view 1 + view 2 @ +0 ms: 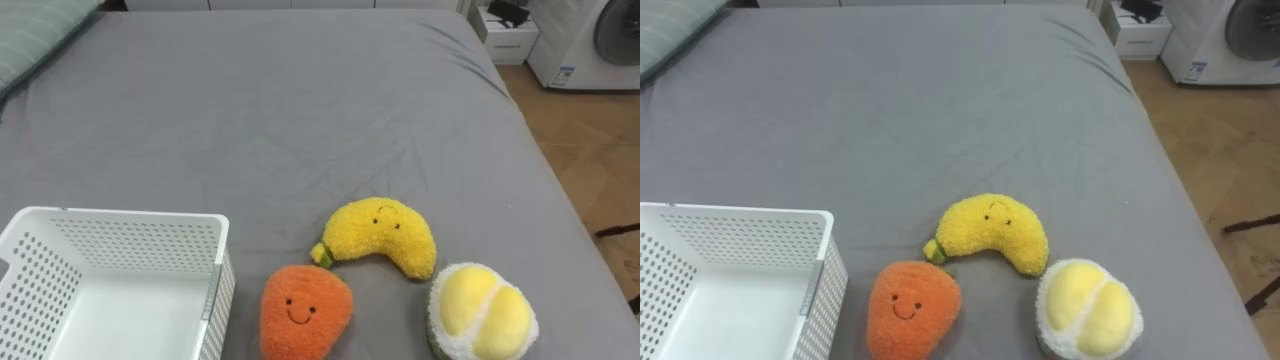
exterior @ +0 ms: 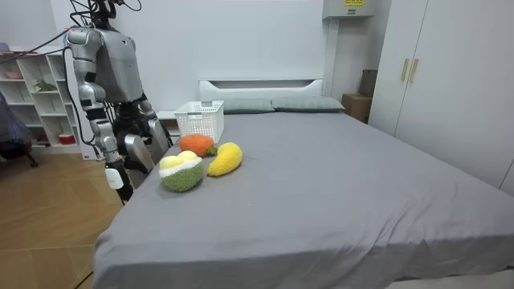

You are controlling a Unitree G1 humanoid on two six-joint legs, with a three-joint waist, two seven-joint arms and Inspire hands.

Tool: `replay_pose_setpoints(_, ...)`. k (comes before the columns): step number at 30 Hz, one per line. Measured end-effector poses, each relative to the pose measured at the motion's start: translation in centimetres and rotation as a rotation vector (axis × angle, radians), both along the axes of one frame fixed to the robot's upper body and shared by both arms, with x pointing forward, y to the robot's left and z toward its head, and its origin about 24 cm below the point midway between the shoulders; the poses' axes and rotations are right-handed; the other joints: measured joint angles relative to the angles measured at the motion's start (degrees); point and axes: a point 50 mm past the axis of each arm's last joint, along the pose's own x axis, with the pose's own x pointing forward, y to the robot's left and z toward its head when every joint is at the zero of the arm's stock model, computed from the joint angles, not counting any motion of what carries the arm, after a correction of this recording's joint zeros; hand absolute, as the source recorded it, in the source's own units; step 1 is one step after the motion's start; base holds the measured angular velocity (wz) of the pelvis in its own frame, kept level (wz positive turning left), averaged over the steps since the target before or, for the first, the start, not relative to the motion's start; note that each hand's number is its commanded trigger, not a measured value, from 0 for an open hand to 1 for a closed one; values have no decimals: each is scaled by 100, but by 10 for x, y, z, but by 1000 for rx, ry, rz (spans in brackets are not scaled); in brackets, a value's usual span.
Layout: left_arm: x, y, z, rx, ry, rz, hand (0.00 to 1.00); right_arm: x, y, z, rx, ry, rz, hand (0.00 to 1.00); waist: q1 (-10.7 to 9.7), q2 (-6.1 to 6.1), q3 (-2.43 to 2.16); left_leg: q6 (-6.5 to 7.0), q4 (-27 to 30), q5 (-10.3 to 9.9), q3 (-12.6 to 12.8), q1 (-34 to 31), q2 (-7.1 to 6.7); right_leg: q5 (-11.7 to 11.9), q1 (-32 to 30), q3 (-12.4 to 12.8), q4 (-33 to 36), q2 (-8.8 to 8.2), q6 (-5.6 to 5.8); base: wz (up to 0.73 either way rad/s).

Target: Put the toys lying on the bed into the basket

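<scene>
In the left eye view, a yellow plush banana (image 1: 385, 235), an orange plush carrot (image 1: 305, 310) and a yellow-and-white plush durian (image 1: 483, 312) were seen close together on the grey bed (image 1: 300, 120). The carrot and durian were cut off by the lower border. A white perforated plastic basket (image 1: 130, 215), also cut off, was set just beside the carrot. Open sheet was left beyond.

In the room view, the toys were seen near the bed edge where the robot stood. Its right hand (image 2: 117, 181) was hung low, and whether it was open or closed could not be told.
</scene>
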Motion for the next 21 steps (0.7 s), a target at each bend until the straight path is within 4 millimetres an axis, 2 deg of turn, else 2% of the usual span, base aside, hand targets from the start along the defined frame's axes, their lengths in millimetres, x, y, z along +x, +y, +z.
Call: replay_pose_setpoints(21,-2,0,0,4,15,6,0,-5,1,-1,18,5,-77,0,6,-5,1,7,-35,5,-3,25,-8,-3,1,5,0,-5,5,0)
